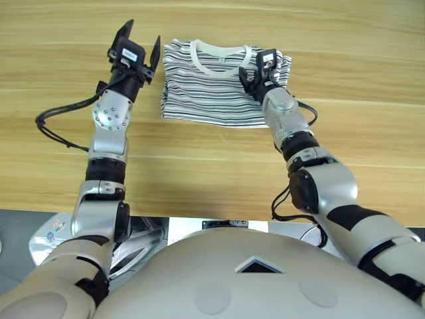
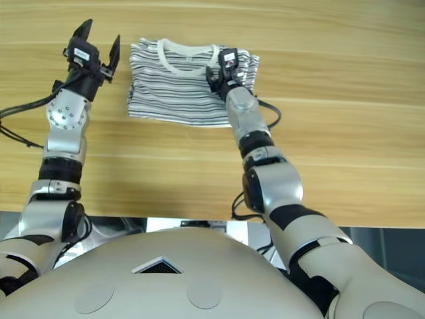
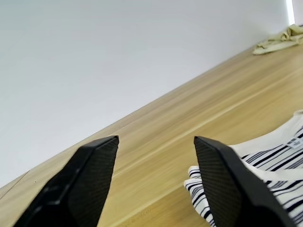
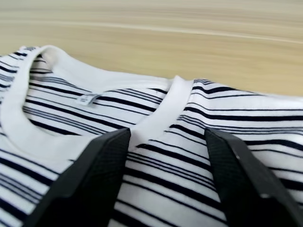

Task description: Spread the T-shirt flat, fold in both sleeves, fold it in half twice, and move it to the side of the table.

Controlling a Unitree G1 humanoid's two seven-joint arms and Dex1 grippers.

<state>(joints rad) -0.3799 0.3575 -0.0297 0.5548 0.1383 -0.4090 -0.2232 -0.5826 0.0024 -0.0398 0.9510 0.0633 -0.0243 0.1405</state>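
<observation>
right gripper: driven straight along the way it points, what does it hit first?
Most likely the folded black-and-white striped T-shirt, near its white collar: the open right gripper points onto it. The gap to the cloth is unclear.

We count one T-shirt [image 1: 212, 93], striped and folded, in the upper middle of the head views. It has one white neckband [image 4: 158, 111], and one small label [image 4: 87, 99] is sewn inside that. There is one table [image 1: 372, 60] of pale wood, which carries the shirt. We count two tools: the left tool [image 1: 142, 33] at the upper left of the head views, and the right tool [image 4: 166, 135] over the shirt to the right of the neckband. Each has two black fingers [image 3: 90, 179], so four in all. We also count one crumpled pale cloth [image 3: 279, 40], lying far off on the table.
</observation>
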